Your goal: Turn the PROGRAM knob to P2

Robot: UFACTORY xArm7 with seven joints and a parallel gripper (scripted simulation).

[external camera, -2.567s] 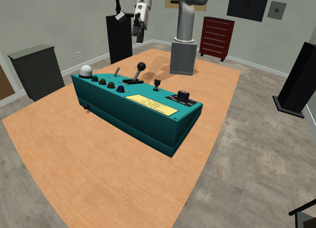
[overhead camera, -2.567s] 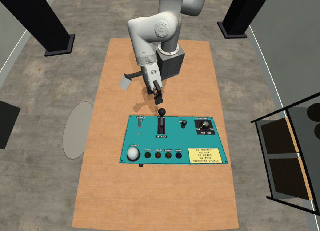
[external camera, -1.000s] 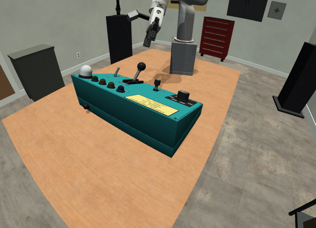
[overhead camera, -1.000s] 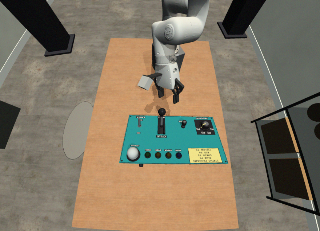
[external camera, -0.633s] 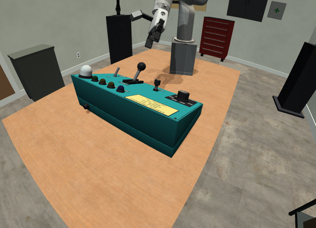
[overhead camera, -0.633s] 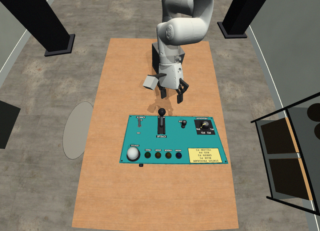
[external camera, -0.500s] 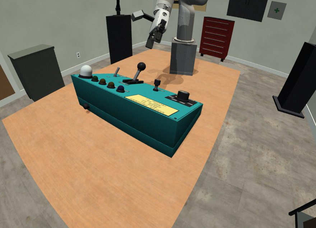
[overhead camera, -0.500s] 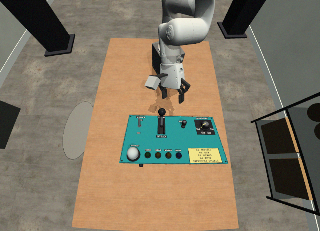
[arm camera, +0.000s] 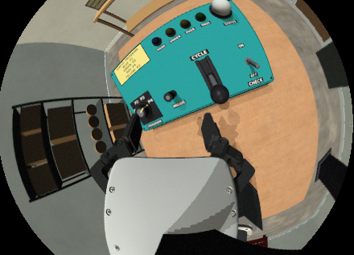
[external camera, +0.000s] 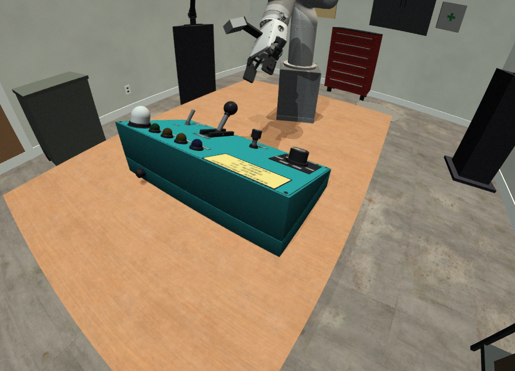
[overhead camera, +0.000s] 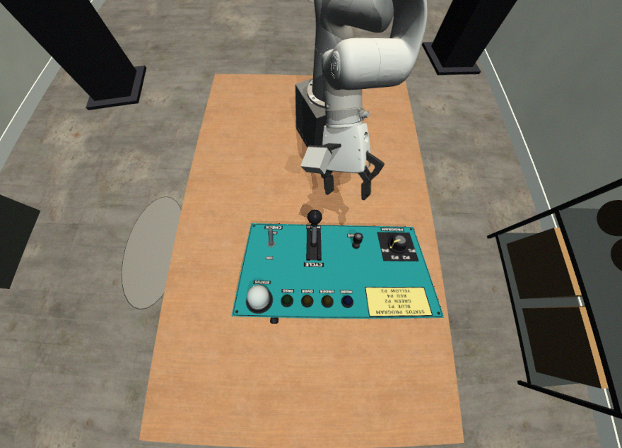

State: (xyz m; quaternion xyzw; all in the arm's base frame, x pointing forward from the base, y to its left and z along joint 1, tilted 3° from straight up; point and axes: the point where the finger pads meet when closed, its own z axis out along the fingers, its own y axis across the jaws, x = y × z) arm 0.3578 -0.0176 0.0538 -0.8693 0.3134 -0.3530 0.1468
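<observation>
An industrial workshop or robot cell: bare concrete floor (external camera: 415,250), a red drawered tool chest (external camera: 352,59), dark wall cabinet (external camera: 404,5), first-aid sign (external camera: 450,16), black pillars (external camera: 486,147).

Teal control console (overhead camera: 281,278), top panel lettering, white on black tags: PROGRAM above the black rotary knob (overhead camera: 395,242), whose black dial plate (overhead camera: 409,255) carries P2, P3 and P4; CYCLE at the foot of the black ball-topped lever (overhead camera: 314,217); CHECK by the small grey toggle switch (overhead camera: 271,236); STATUS by the white dome lamp (overhead camera: 258,297). Yellow rectangular legend plate (overhead camera: 397,301): STATUS PROGRAM, BLUE P1, GREEN P2, RED P4, YELLOW P3. Grey wall sign (external camera: 450,16): green cross.
</observation>
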